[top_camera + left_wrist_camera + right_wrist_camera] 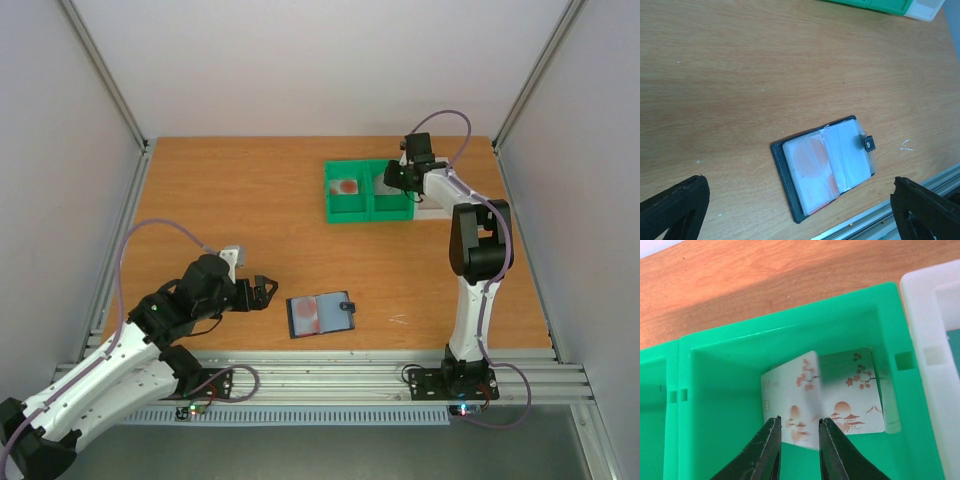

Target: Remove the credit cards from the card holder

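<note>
The dark navy card holder (321, 314) lies open on the table near the front edge, also in the left wrist view (825, 167). A red and white credit card (810, 170) sits under its clear sleeve on the left page. My left gripper (262, 292) is open and empty, just left of the holder, its jaws wide apart (799, 182). My right gripper (392, 178) hangs over the green bin's right compartment, jaws a little apart (799, 420). A white card with red blossoms (790, 395) is blurred just beyond the tips. A second like card (857, 395) lies flat in that compartment.
The green two-compartment bin (368, 212) stands at the back right; its left compartment holds a card with a red circle (345, 187). A white bin (935, 340) adjoins it on the right. The aluminium rail (920, 187) runs along the table's front edge.
</note>
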